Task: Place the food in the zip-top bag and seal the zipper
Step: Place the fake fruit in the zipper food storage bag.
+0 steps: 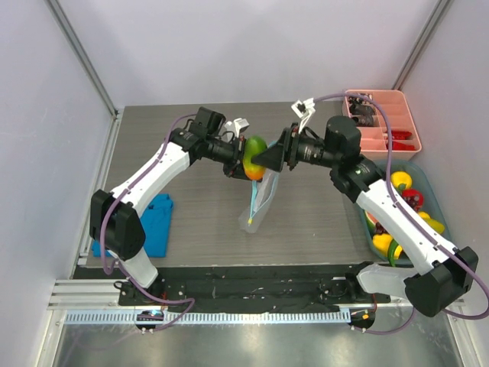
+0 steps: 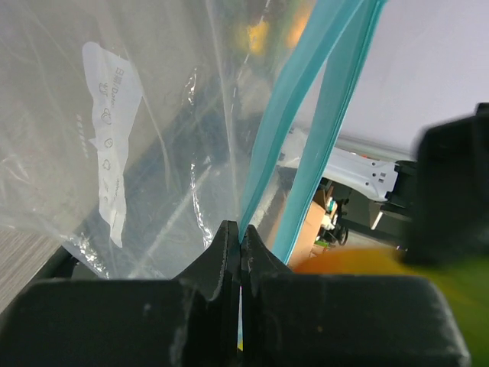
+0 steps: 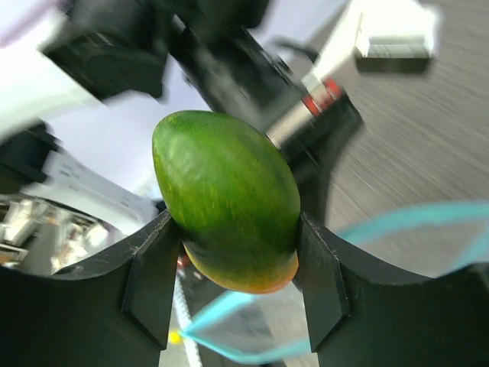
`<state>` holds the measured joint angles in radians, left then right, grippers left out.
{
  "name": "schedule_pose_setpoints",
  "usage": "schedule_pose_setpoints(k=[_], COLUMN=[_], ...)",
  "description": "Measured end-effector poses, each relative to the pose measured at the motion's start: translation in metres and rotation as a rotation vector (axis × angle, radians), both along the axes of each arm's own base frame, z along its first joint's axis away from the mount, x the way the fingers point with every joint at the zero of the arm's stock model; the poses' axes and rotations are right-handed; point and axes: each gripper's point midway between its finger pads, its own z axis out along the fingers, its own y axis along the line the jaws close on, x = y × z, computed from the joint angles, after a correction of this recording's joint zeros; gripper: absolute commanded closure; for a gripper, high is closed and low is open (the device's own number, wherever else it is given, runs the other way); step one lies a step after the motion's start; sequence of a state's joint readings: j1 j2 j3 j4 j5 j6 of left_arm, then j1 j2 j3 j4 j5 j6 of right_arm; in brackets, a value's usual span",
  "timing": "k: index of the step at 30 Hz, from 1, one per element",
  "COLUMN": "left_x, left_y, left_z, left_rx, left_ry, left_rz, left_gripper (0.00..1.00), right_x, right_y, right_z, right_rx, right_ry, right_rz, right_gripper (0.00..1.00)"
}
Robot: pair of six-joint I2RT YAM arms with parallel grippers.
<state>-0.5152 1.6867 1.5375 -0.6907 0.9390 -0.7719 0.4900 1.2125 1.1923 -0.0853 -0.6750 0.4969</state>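
Observation:
My right gripper (image 1: pixel 260 159) is shut on a green toy mango with an orange base (image 3: pixel 225 200), also seen from above (image 1: pixel 254 155), held over the open mouth of the zip-top bag (image 1: pixel 257 200). My left gripper (image 1: pixel 238 162) is shut on the bag's teal zipper strip (image 2: pixel 284 130) and holds the clear bag hanging above the table. The two teal strips are spread apart below the mango (image 3: pixel 229 321). More toy fruit (image 1: pixel 403 200) lies in the bin at the right.
A teal bin (image 1: pixel 422 170) with toy fruit stands at the right edge. A pink tray (image 1: pixel 382 122) with dark and red items sits at the back right. A blue cloth (image 1: pixel 157 223) lies at the front left.

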Motion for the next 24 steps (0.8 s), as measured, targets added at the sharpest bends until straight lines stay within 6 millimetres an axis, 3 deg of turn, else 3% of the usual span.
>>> schedule_pose_setpoints(k=[4,9,11,13,15,16,18,19,21,24], left_x=[0.004,0.005,0.005,0.005,0.005,0.005,0.005,0.005,0.005,0.004], left_y=[0.007,0.010,0.009,0.009,0.009,0.009,0.009,0.009,0.009,0.009], left_z=[-0.007,-0.010,-0.009,-0.009,-0.009,-0.008,-0.009,-0.009,-0.008,-0.007], left_rx=[0.004,-0.002,-0.010,-0.011,-0.014,-0.015,-0.015,-0.015,-0.019,-0.023], left_ry=[0.029,0.054,0.051,0.052,0.051,0.050,0.051,0.051,0.052,0.052], left_rz=[0.018,0.020,0.015,0.014,0.013,0.013,0.013,0.013,0.010,0.007], left_gripper=[1.00,1.00,1.00,1.00,1.00,1.00,1.00,1.00,1.00,1.00], right_x=[-0.003,-0.012,-0.011,-0.012,-0.011,-0.011,-0.012,-0.012,-0.015,-0.017], right_y=[-0.013,-0.026,-0.027,-0.028,-0.029,-0.029,-0.029,-0.029,-0.030,-0.030], right_z=[-0.036,-0.059,-0.065,-0.068,-0.071,-0.073,-0.074,-0.075,-0.076,-0.074], right_rx=[-0.102,-0.199,-0.227,-0.246,-0.257,-0.261,-0.264,-0.266,-0.272,-0.280], right_ry=[-0.022,-0.076,-0.087,-0.091,-0.087,-0.082,-0.075,-0.069,-0.054,-0.035], right_rz=[-0.040,-0.062,-0.063,-0.063,-0.069,-0.068,-0.065,-0.065,-0.061,-0.061], right_gripper=[0.99,0.98,0.87,0.66,0.51,0.38,0.30,0.18,0.06,0.00])
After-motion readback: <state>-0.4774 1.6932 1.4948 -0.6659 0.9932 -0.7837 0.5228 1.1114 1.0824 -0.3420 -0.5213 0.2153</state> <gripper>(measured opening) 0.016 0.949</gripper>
